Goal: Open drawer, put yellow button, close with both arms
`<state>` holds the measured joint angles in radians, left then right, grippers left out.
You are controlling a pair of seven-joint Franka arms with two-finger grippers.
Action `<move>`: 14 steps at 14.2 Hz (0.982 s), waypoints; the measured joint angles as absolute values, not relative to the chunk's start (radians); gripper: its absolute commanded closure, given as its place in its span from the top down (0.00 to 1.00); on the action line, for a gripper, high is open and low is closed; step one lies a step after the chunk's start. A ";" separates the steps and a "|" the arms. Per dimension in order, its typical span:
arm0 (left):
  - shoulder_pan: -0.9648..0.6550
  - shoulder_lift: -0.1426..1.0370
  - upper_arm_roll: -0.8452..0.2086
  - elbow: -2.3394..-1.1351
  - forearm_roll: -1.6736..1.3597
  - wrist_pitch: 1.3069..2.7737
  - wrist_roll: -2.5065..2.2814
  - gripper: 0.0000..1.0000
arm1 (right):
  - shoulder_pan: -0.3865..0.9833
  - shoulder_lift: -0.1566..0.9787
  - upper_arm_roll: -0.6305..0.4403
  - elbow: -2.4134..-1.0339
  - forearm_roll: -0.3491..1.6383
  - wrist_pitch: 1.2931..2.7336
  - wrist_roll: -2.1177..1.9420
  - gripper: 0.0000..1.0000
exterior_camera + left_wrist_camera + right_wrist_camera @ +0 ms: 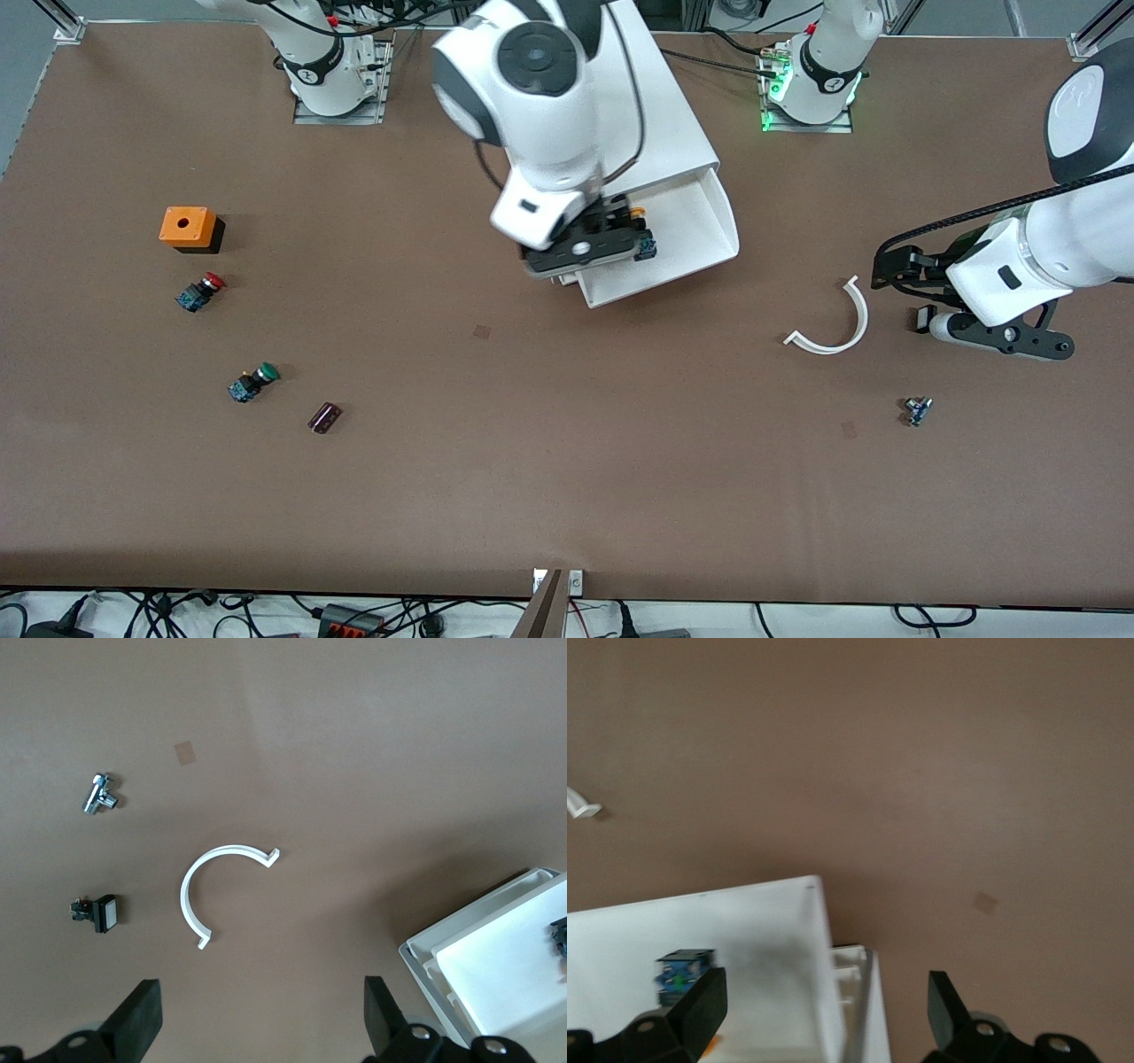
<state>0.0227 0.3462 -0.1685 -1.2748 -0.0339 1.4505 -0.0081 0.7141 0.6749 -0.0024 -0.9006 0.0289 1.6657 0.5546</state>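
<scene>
Brown table (567, 496). Front view: the drawer (682, 239) stands open near the top edge's middle, the button (640, 232) lying in it under the right gripper (592, 251). The left gripper (921, 306) waits near the left arm's edge.

Left wrist view: fingers (137, 1017) apart, empty.

Right wrist view: fingers (700, 1005) apart, released. The light plastic drawer should slide easily; push its front evenly.

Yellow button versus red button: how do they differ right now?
The yellow button lies inside the open drawer, under the right gripper, whose fingers are open; the red button sits on the bare table toward the right arm's end, beside the orange box. Caps differ: yellow-orange versus red. Both lie on their sides and have blue-and-black bodies.
</scene>
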 measured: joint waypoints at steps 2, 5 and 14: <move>0.018 0.348 -0.175 -1.276 -0.034 1.438 -0.082 1.00 | 0.633 0.659 -0.012 -0.901 0.028 1.637 0.552 1.00; -0.008 0.358 -0.190 -1.283 -0.049 1.446 -0.180 1.00 | 0.513 0.663 -0.019 -0.913 0.028 1.622 0.535 1.00; -0.141 0.427 -0.207 -1.413 -0.121 1.711 -0.486 1.00 | 0.212 0.661 -0.023 -0.926 0.029 1.534 0.357 1.00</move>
<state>-0.1411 0.4268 -0.2070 -1.4130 -0.1214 1.7111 -0.4856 0.2122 0.6607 -0.0232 -0.9263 0.0292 1.5340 0.3565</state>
